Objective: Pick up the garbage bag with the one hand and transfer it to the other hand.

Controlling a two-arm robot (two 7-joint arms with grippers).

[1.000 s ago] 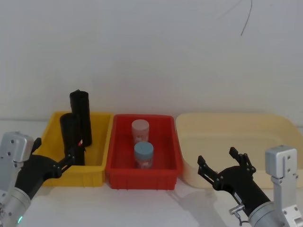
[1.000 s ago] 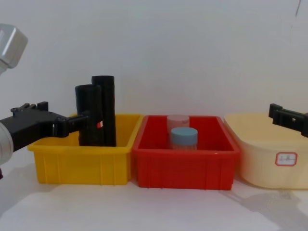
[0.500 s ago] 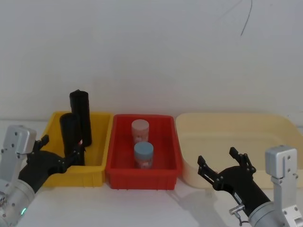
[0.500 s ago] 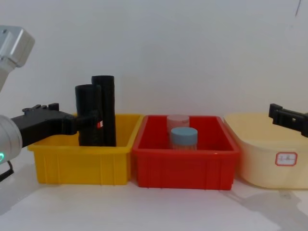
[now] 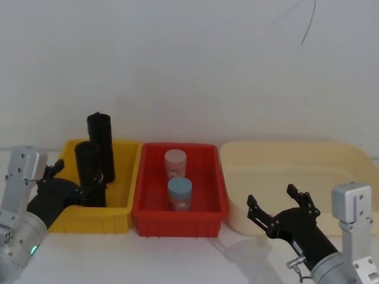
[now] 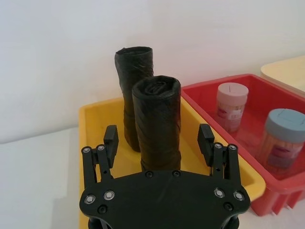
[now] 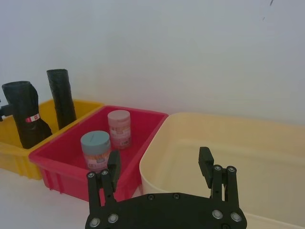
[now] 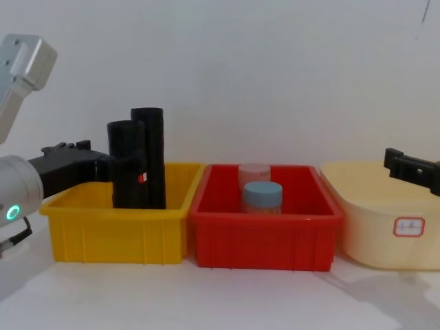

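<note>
**A:** Where is the garbage bag (image 6: 156, 112) sitting?

**B:** It is standing upright at the front of the yellow bin (image 8: 117, 234), with the plain black roll (image 6: 134, 71) standing just behind it. The left gripper (image 6: 158, 139) is straddling it with its fingers apart, one on each side. As far as I can tell, neither is touching the wrap.

**A:** And the right gripper (image 7: 159, 164)?

**B:** It is hovering in front of the cream tub (image 7: 267, 148), well apart from the yellow bin, and its fingers are spread wide.

**A:** How is that roll going to handle?

**B:** I am judging it light and fairly firm, since it is tightly wound film. The crinkled wrap is looking slick, though, and is probably going to give a little under the pads. I am favouring a hold around the middle, square across the width, leaving the upper end free for the right gripper. Gripped too low, a tall roll is risking a tilt. Gripped too loosely, it is risking a slide through the fingers.
</note>
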